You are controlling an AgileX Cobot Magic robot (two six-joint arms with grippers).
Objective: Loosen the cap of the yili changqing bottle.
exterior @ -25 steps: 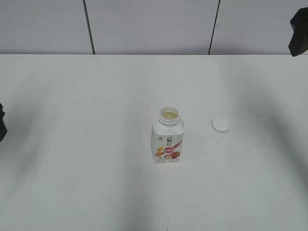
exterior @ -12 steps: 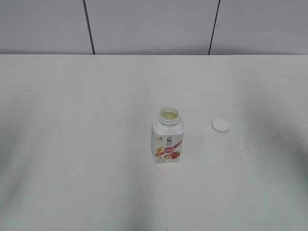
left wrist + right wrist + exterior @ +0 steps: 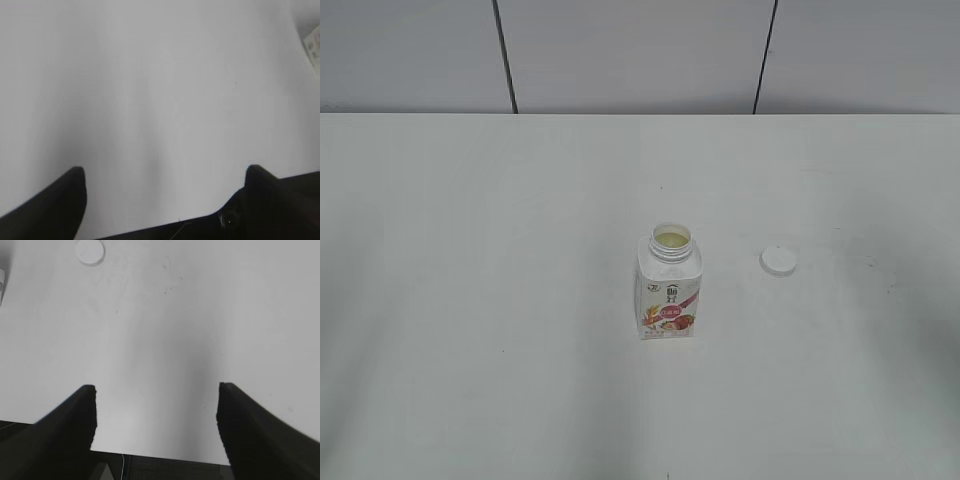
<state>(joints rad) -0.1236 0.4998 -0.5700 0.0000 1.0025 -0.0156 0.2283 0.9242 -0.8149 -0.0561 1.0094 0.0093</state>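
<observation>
The yili changqing bottle (image 3: 669,290) stands upright near the middle of the white table, its neck open with pale liquid showing. A sliver of it shows at the top right of the left wrist view (image 3: 313,42) and at the left edge of the right wrist view (image 3: 1,285). The cap (image 3: 779,261) lies flat on the table to the bottle's right, apart from it; it also shows in the right wrist view (image 3: 90,251). My left gripper (image 3: 165,175) is open and empty over bare table. My right gripper (image 3: 156,390) is open and empty above the table's front edge. Neither gripper shows in the exterior view.
The white table (image 3: 470,250) runs back to a grey panelled wall (image 3: 620,50). The table's front edge (image 3: 160,456) shows in the right wrist view, with dark space below it.
One second ago dark parts of both arms showed at the left and right edges of the exterior view; they have since gone out of view. Bottle and cap have not moved.
</observation>
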